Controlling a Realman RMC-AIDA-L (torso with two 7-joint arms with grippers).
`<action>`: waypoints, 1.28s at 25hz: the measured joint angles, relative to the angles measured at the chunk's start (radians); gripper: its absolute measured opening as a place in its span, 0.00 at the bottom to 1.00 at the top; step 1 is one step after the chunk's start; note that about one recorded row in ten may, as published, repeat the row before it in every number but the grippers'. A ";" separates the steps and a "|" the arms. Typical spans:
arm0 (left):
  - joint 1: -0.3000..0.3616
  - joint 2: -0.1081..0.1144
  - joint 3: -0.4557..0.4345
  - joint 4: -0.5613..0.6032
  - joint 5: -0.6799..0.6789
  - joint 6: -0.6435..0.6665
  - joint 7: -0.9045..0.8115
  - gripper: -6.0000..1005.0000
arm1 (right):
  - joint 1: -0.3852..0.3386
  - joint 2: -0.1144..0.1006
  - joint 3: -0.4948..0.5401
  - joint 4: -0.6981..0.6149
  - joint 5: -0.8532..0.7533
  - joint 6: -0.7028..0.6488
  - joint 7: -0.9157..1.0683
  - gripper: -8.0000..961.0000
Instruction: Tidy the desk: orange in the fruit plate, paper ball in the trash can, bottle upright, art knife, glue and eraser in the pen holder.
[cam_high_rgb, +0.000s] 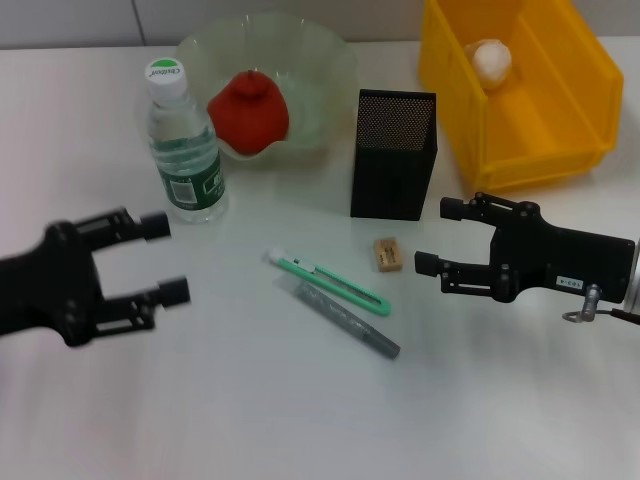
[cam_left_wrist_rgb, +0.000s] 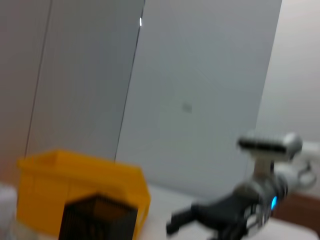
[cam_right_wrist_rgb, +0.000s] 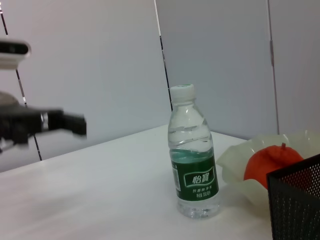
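Observation:
The orange (cam_high_rgb: 248, 112) lies in the pale green fruit plate (cam_high_rgb: 305, 55). A crumpled paper ball (cam_high_rgb: 490, 60) rests inside the yellow trash can (cam_high_rgb: 560, 110). The water bottle (cam_high_rgb: 185, 145) stands upright beside the plate. On the table in front of the black mesh pen holder (cam_high_rgb: 392, 155) lie the green art knife (cam_high_rgb: 330, 283), the grey glue stick (cam_high_rgb: 350, 320) and the tan eraser (cam_high_rgb: 387, 253). My left gripper (cam_high_rgb: 165, 258) hovers open below the bottle, holding nothing. My right gripper (cam_high_rgb: 438, 236) is open just right of the eraser, also holding nothing.
The right wrist view shows the bottle (cam_right_wrist_rgb: 194, 175), the orange (cam_right_wrist_rgb: 270, 162) and a corner of the pen holder (cam_right_wrist_rgb: 295, 200). The left wrist view shows the trash can (cam_left_wrist_rgb: 75, 185) behind the pen holder (cam_left_wrist_rgb: 97, 217). White tabletop lies toward the front.

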 joint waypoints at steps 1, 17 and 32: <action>0.000 0.000 0.000 0.000 0.000 0.000 0.000 0.78 | 0.000 0.000 0.000 0.000 0.000 0.000 0.000 0.87; 0.031 -0.064 0.000 -0.052 0.130 -0.157 0.217 0.78 | 0.000 0.000 0.000 0.005 0.000 0.000 0.002 0.87; 0.031 -0.067 -0.007 -0.080 0.132 -0.164 0.215 0.78 | 0.000 -0.001 0.000 0.005 -0.001 -0.002 0.003 0.87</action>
